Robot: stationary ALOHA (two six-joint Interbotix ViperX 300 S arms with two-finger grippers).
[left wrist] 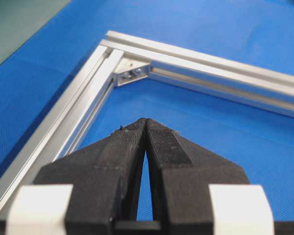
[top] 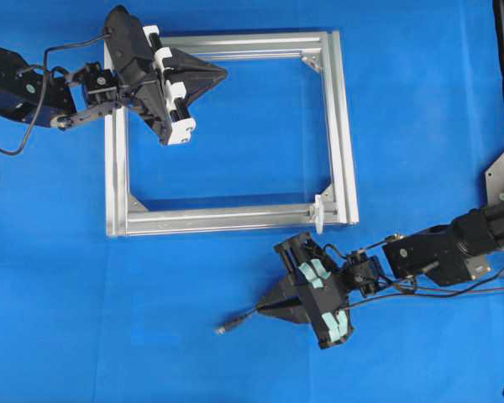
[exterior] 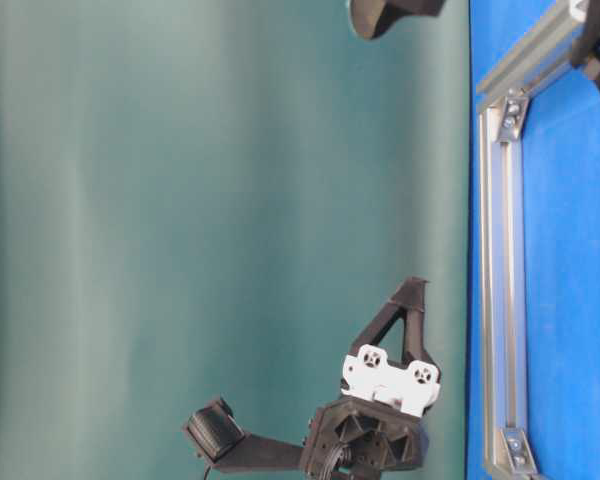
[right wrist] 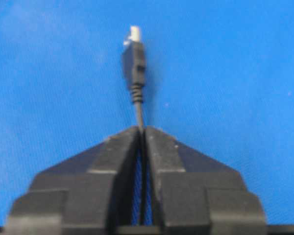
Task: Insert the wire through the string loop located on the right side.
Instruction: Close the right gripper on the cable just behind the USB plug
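My right gripper (top: 266,308) hovers over the blue mat below the silver frame (top: 342,126), shut on the thin black wire (top: 242,318). The wire's plug tip (top: 223,328) sticks out to the lower left. In the right wrist view the wire (right wrist: 138,112) runs out from between the closed fingertips (right wrist: 157,139), and the dark plug (right wrist: 134,61) ends in a pale tip. The white string loop (top: 319,211) stands upright on the frame's lower right corner, up and right of the right gripper. My left gripper (top: 222,74) is shut on nothing above the frame's upper left part (left wrist: 146,120).
The square aluminium frame (left wrist: 88,93) lies flat on the blue mat with triangular brackets (left wrist: 132,73) in its corners. The table-level view shows the left gripper (exterior: 415,287) raised above the frame bar (exterior: 500,250). Open mat (top: 109,319) stretches left of the plug.
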